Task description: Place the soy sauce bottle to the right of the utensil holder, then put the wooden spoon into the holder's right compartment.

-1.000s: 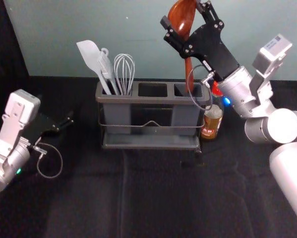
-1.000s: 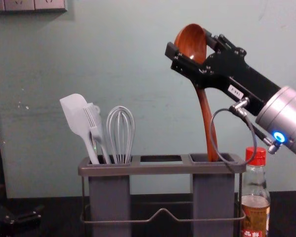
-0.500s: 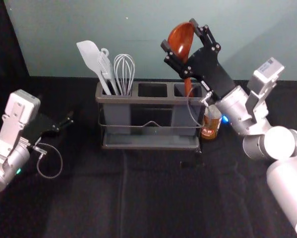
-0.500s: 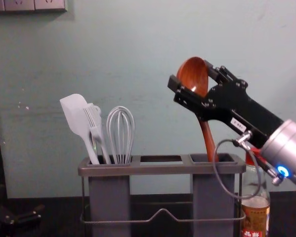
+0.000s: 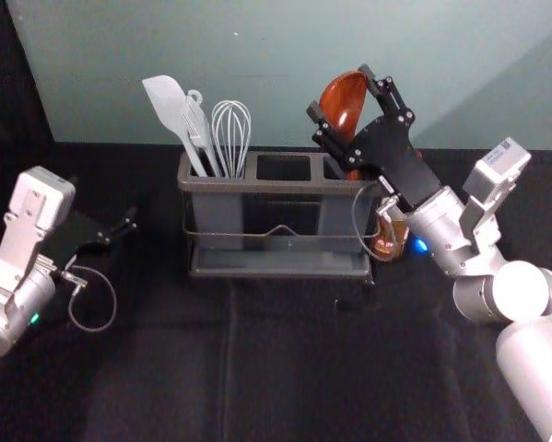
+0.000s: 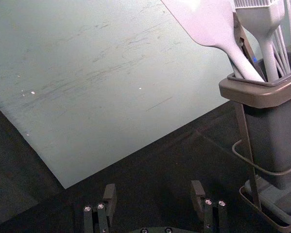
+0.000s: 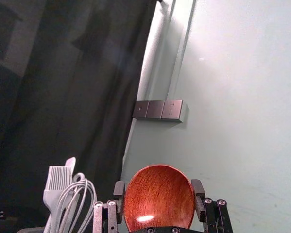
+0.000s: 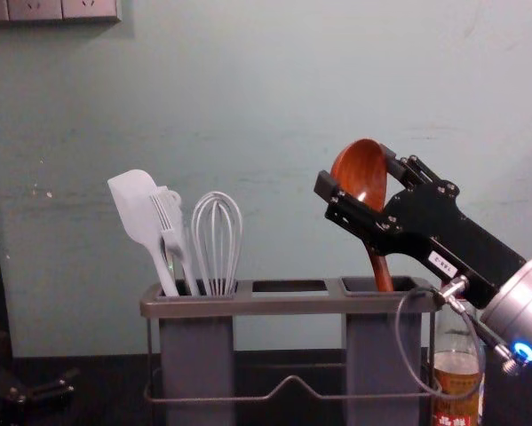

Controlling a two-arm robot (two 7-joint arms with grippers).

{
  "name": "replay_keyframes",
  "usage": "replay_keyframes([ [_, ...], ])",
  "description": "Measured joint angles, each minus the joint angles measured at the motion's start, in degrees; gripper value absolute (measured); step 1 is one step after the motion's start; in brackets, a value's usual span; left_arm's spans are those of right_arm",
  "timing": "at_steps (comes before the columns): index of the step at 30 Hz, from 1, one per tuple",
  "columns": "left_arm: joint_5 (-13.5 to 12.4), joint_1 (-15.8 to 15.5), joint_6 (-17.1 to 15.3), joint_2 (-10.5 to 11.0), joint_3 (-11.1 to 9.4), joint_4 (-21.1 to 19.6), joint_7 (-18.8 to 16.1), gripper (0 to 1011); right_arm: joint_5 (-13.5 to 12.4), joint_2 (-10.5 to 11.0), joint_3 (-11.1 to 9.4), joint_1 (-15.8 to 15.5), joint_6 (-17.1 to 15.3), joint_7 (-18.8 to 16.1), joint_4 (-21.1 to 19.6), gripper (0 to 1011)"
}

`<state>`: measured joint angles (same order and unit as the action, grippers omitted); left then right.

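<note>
My right gripper [image 5: 340, 92] is shut on the bowl of the wooden spoon [image 5: 346, 96], above the right end of the grey utensil holder [image 5: 276, 187]. The right wrist view has this gripper [image 7: 158, 188] with one finger against each side of the bowl [image 7: 159, 199]. In the chest view, the spoon's handle [image 8: 380, 269] slants down into the right compartment [image 8: 383, 355], its lower end hidden inside. The soy sauce bottle [image 8: 458, 382] stands just right of the holder, its top partly behind the right gripper's cable and arm. My left gripper [image 5: 128, 224] is parked at the left, open [image 6: 153, 194].
A white spatula [image 8: 139, 209], a brush [image 8: 170, 220] and a whisk [image 8: 218, 235] stand in the left compartment. The middle compartment [image 8: 289, 286] is between them and the spoon. A wall [image 5: 285, 74] rises behind the black-covered table [image 5: 285, 359].
My right gripper has come down with the spoon and, lately, a little to the right. More of the handle is inside the right compartment. The left arm has stayed still.
</note>
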<state>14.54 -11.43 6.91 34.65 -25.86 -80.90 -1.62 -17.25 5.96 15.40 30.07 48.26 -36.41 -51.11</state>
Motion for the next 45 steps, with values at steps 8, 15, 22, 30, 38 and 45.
replay_keyframes([
  [8, 0.00, 0.00, 0.00, 0.00, 0.00, 0.00, 0.00, 1005, -0.33, -0.12, -0.43, -0.87, 0.43, -0.48, 0.31, 840],
  [15, 0.00, 0.00, 0.00, 0.00, 0.00, 0.00, 0.00, 1005, -0.48, -0.31, -0.74, -1.28, 0.56, -0.59, 0.50, 840],
  [22, 0.00, 0.00, 0.00, 0.00, 0.00, 0.00, 0.00, 1005, -0.33, -0.58, -1.06, -1.55, 0.53, -0.45, 0.12, 918],
  [30, 0.00, 0.00, 0.00, 0.00, 0.00, 0.00, 0.00, 1005, -0.35, -0.81, -1.50, -2.22, 0.26, 0.28, -2.08, 1002],
  [38, 0.00, 0.00, 0.00, 0.00, 0.00, 0.00, 0.00, 1005, -1.41, -0.18, -3.05, -4.49, -0.63, 1.60, -8.37, 1002],
  [45, 0.00, 0.00, 0.00, 0.00, 0.00, 0.00, 0.00, 1005, -3.11, 1.85, -6.07, -9.47, -1.21, 3.16, -17.78, 1002],
])
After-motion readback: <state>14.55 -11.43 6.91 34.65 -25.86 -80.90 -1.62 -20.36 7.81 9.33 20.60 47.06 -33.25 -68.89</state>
